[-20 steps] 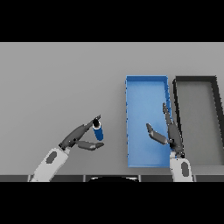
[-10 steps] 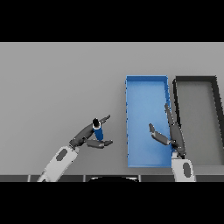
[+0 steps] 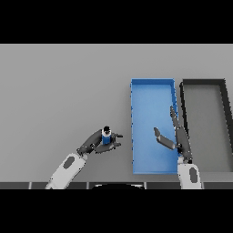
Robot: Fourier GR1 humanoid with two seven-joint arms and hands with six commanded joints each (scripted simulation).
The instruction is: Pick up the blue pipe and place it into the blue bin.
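Observation:
The blue pipe (image 3: 107, 137), a short blue cylinder with a dark top, stands upright in my left hand (image 3: 93, 143), whose fingers and thumb are curled round it. That hand is above the table, just left of the blue bin (image 3: 152, 90). The bin is a long blue rectangular tray with nothing inside that I can see. My right hand (image 3: 177, 138) hovers over the bin's right side, fingers straight and thumb spread, holding nothing.
A dark grey bin (image 3: 203, 83) of similar size stands directly to the right of the blue one. The grey table (image 3: 63, 91) stretches to the left and towards the back.
My left hand has carried the blue pipe to the right, closer to the blue bin. The right hand has shifted only slightly.

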